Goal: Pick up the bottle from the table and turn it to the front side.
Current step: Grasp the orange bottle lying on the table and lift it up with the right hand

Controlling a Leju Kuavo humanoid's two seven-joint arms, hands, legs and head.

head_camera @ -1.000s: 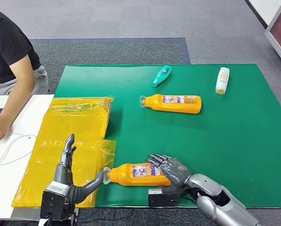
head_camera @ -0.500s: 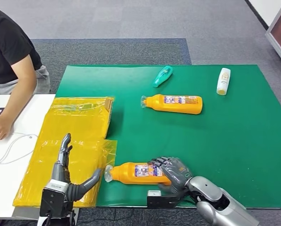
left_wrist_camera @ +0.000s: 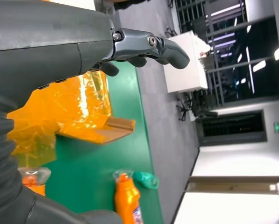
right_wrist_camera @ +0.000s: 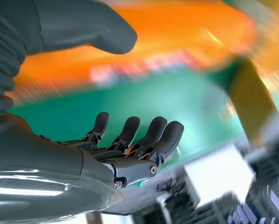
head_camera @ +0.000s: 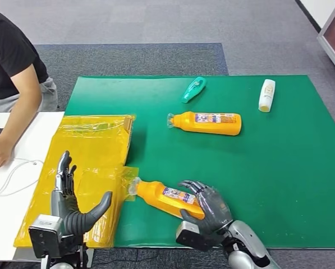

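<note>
Could have dropped the tilted orange bottle near the green mat's front edge, right hand cupping it loosely, left hand wide.

The orange bottle lies on its side near the front edge of the green mat, tilted, its clear cap toward the yellow plastic bag and overlapping its corner. Its colourful label faces up; the base end sits in the right hand.
</note>
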